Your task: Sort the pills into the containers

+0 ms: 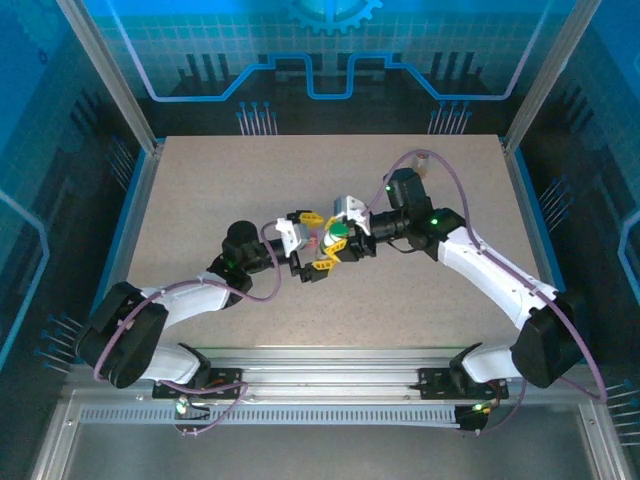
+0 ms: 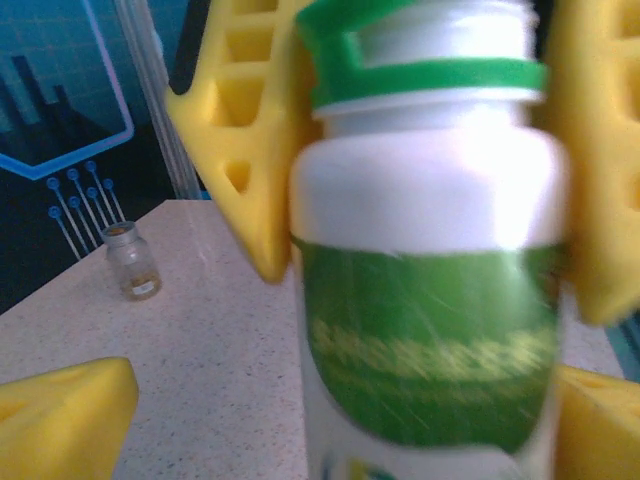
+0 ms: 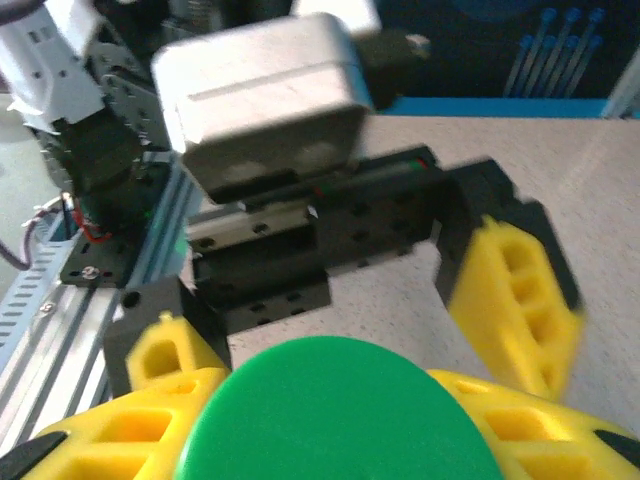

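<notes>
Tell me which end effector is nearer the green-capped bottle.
Right. The right end effector clamps the bottle at its green cap; the left end effector stands open around its body.

Over the bench centre, the bottle sits between the right pincer's fingers, with the left pincer at its 9 o'clock. A vial stands on the bench, well apart.

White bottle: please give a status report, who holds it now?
Left gripper open around white bottle. Right gripper shut on it near green cap. Brownish vial stands apart on table, not in the way.
</notes>
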{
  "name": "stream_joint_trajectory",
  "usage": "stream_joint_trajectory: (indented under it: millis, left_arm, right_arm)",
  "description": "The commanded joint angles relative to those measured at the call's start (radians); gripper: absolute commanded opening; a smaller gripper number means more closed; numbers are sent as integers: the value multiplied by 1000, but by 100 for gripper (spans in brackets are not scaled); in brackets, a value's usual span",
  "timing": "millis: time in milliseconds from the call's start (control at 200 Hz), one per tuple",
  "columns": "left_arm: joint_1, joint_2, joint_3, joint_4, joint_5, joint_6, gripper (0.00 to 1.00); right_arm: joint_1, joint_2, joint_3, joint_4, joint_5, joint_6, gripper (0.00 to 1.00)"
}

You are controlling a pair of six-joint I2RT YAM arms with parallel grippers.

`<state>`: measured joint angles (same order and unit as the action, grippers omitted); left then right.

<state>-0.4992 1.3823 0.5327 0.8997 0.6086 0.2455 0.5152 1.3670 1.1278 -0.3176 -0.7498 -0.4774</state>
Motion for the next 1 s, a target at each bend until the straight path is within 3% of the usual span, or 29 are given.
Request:
stream_joint_trajectory:
  millis: [0,170,280,395,485,665,876,996]
  left_arm:
    - [4,-35,3,21,-85,24,99]
    - [4,-71,-45,36,-302,-58,99]
    - [4,-120,-53,-12,-565,-208,99]
    - [3,-205,-3,-244,-794,-364,99]
    - [3,-242,36,-370,-817,-411,99]
    - [1,-275,44,-441,-859,-501,99]
    - [-24,-275,49,-466,-884,-528,99]
    - [-39,-269,58,-476,-889,-514,99]
  right_arm:
    - [-53,-33,-15,88,108,147,6]
    - [-83,28,-14,90,564,331,7]
    - [-88,97,-8,90,740,456,7]
    - [-83,157,-24,136,877,545,6]
    - [-70,194,-49,192,978,581,6]
    - [-49,272,-88,325,1102,630,8]
    - [-49,349,-98,463,1132,678,9]
    - [-53,429,-21,477,1123,677,10]
